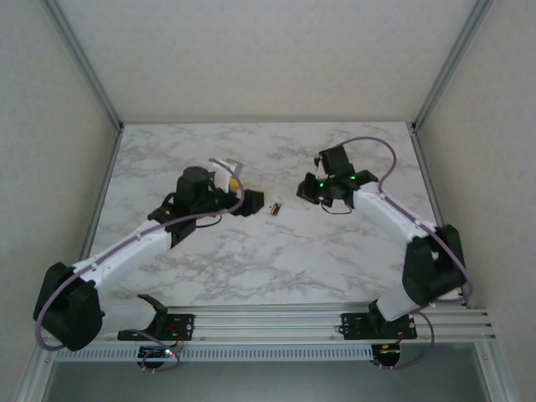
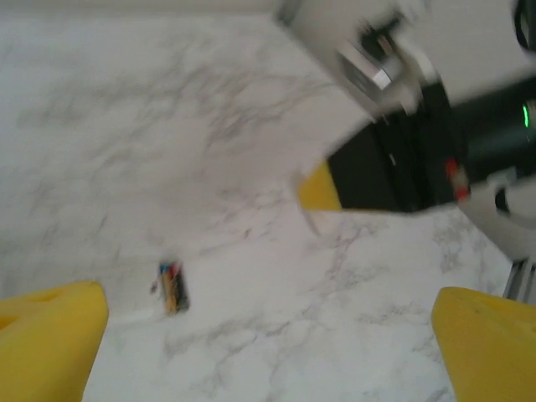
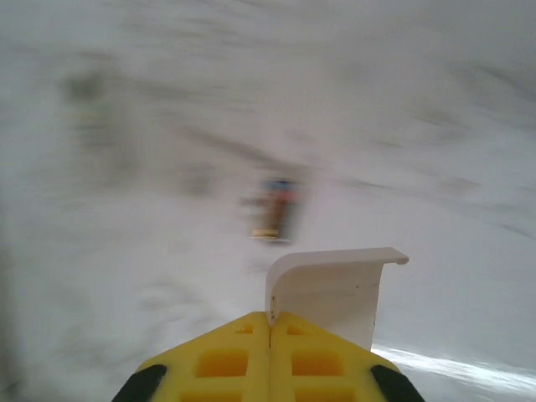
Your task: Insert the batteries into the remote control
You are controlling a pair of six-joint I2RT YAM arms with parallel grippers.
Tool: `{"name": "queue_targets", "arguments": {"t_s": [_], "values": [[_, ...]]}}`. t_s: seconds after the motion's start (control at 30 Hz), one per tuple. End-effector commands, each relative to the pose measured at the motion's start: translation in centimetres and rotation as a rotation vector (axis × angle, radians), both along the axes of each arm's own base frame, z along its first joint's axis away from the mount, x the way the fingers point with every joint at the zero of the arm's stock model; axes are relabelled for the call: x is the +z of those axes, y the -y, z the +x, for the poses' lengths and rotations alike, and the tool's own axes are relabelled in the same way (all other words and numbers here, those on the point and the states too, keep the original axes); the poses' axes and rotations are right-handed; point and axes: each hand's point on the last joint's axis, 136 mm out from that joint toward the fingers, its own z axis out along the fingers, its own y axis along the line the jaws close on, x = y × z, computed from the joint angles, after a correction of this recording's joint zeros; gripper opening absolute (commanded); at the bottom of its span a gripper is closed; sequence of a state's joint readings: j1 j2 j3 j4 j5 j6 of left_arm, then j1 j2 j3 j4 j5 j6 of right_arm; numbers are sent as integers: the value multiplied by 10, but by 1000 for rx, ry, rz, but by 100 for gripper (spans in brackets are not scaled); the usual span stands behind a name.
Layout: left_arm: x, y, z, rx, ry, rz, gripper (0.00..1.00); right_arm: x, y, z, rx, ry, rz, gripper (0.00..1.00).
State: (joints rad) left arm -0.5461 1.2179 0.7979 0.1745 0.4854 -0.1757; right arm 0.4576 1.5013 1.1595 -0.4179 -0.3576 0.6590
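One battery [image 1: 274, 209] lay flat on the table [image 1: 209, 260], just ahead of the left gripper [image 2: 268, 347] and a little way in front of the right gripper [image 3: 270, 356]. The left gripper was wide open and held nothing. The right gripper was squeezed shut on a thin, curved white piece. It looked like picking up and loading were not yet done.

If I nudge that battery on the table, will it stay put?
Probably not: the battery is a thin cylinder lying on its side on the smooth table, so it likely rolls. It looks rigid and light, and may slip from an off-centre pinch.
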Motion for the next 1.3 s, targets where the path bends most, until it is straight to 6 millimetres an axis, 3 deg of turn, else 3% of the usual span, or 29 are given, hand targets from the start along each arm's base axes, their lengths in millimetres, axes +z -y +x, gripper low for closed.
{"name": "queue_targets", "arguments": {"t_s": [0.0, 0.1, 0.2, 0.3, 0.43, 0.77, 1.17, 1.27], "values": [[40, 18, -17, -87, 482, 124, 95, 69, -37, -24, 279, 136, 247, 0], [35, 23, -19, -133, 607, 247, 90, 89, -37, -44, 375, 154, 295, 0], [46, 40, -34, -255, 698, 215, 79, 106, -40, -63, 453, 158, 367, 0], [54, 50, -40, -302, 782, 222, 79, 116, -39, -73, 481, 169, 395, 0], [49, 61, -40, -368, 834, 301, 80, 123, -38, -87, 527, 171, 408, 0], [59, 81, -34, -434, 802, 259, 76, 132, -37, -94, 544, 174, 436, 1], [34, 94, -26, -513, 663, 301, 45, 130, -36, -92, 534, 175, 421, 4], [33, 92, -27, -510, 652, 309, 40, 128, -34, -89, 514, 182, 389, 14]]}}
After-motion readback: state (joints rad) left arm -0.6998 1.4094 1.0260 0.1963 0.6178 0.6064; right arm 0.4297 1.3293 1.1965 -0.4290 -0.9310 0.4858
